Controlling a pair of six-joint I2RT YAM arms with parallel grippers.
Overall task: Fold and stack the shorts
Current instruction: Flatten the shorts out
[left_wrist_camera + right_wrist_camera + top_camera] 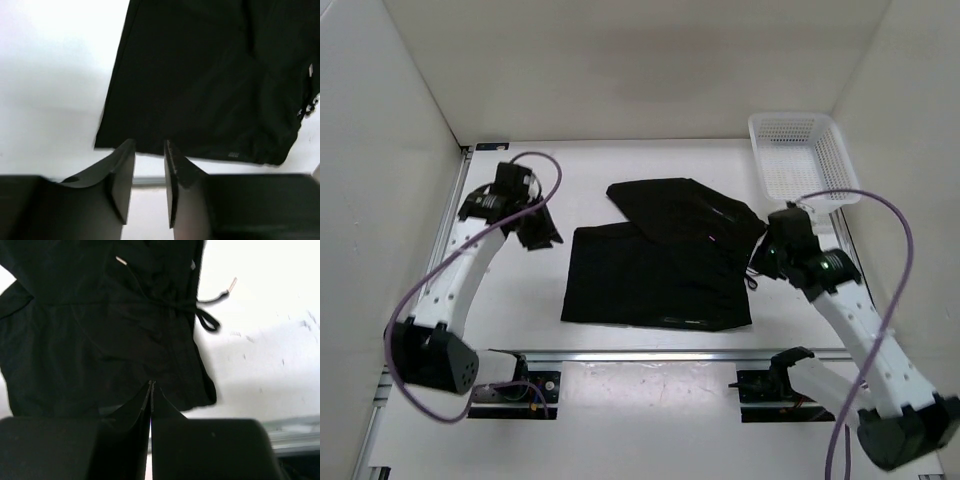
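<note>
As the shorts (655, 275) lie long-axis left-right, right claw (760, 258), tips together, sits at their right edge; left claw (542, 236), slightly apart, hangs clear off left.

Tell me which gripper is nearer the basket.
Right. The right gripper is just near-side of the basket, by the shorts' right edge; the left gripper is past their left edge.

The shorts (655, 275) are plain black, unpatterned, save a small pale mark (232, 155) near one edge. Their drawstring (205, 320) is black with pale tips. The basket (790, 118) is white with a fine grid of holes. The desk (590, 170) is plain white. The left end effector (150, 145) and right end effector (151, 385) are black. The cables (905, 250) are lilac.
</note>
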